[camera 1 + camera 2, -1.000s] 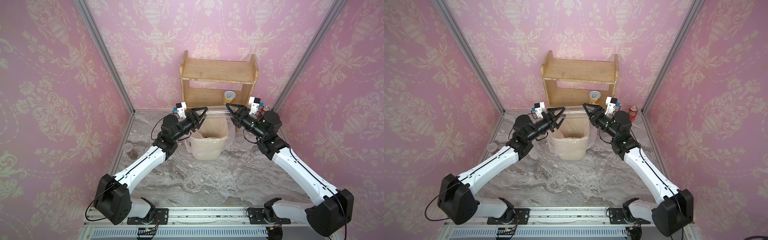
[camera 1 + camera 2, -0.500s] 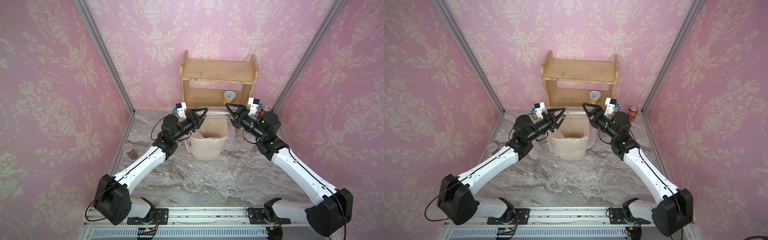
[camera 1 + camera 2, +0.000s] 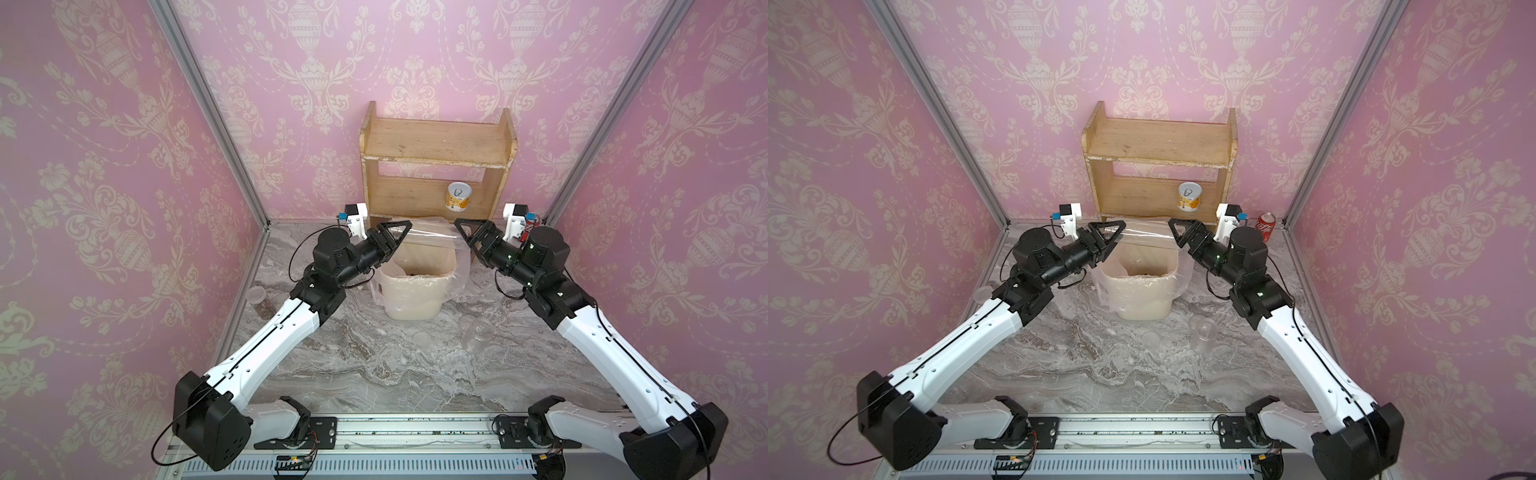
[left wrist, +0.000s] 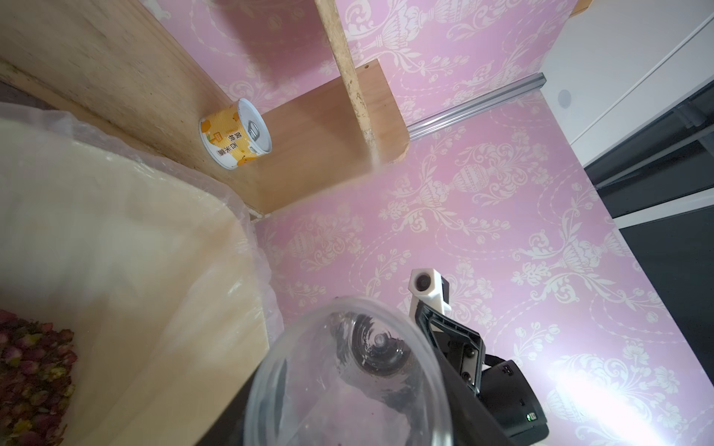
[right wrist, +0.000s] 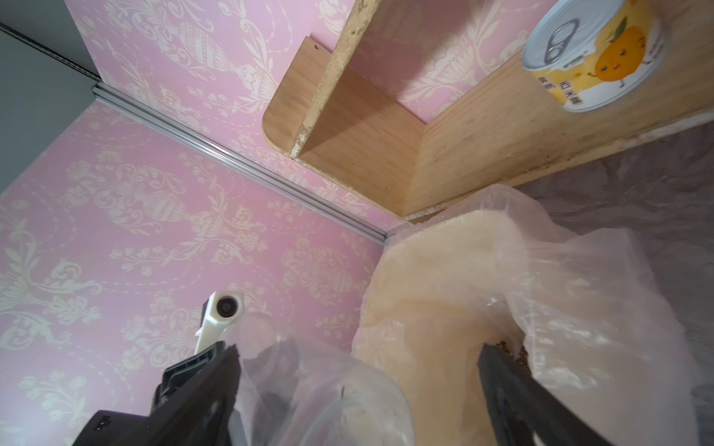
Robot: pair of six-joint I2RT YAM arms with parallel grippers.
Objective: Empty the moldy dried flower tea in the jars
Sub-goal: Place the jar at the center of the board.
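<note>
A clear jar [image 3: 432, 235] lies on its side above the lined bin [image 3: 411, 299] in both top views. My left gripper [image 3: 395, 235] is shut on it. In the left wrist view I look into its wide mouth [image 4: 347, 370]; inside are only a few dark specks. My right gripper [image 3: 465, 235] stands open at the jar's other end, its fingers [image 5: 502, 386] spread around it. Pinkish-brown dried flower tea [image 4: 31, 378] lies heaped in the bin. Another jar [image 3: 261, 301] holding some tea stands by the left wall.
A wooden shelf [image 3: 436, 145] stands behind the bin with a yellow-and-white tin [image 3: 458, 198] on its lower board. A red cola can [image 3: 1265, 226] sits in the back right corner. Empty clear jars [image 3: 478, 332] and a loose lid [image 3: 422, 338] lie in front of the bin.
My right gripper's jaws have spread wide and let go of the jar. The left gripper closed slightly and keeps hold of it. Neither arm has shifted much.
</note>
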